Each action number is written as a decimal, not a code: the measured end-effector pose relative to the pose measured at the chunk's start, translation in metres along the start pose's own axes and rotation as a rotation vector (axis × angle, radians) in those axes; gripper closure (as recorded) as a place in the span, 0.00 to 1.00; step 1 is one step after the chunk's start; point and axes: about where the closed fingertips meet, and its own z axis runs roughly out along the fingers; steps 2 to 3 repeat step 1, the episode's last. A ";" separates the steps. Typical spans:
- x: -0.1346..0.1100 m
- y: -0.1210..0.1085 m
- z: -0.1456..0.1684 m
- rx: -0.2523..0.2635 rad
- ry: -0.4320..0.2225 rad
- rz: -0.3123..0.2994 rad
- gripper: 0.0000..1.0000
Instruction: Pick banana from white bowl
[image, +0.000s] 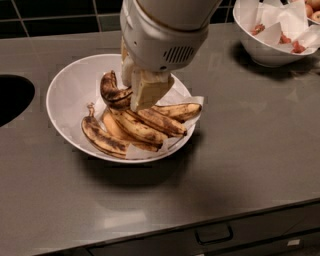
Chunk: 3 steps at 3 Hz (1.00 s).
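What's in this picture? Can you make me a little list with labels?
pincer: raised above the white bowl, against the banana
banana: curved, dark end poking up
other bananas: several, lying on paper in the bowl
white bowl: on the grey counter
second bowl: top right corner, red bits inside

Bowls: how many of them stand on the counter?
2. The wide white bowl with bananas is centre-left, under the pincer, which is raised above it; a deeper white bowl is at the top right corner, partly cut off. I see none hidden.
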 end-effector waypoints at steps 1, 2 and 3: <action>-0.008 0.000 -0.010 0.022 0.002 -0.011 1.00; -0.008 0.000 -0.010 0.022 0.002 -0.011 1.00; -0.008 0.000 -0.010 0.022 0.002 -0.011 1.00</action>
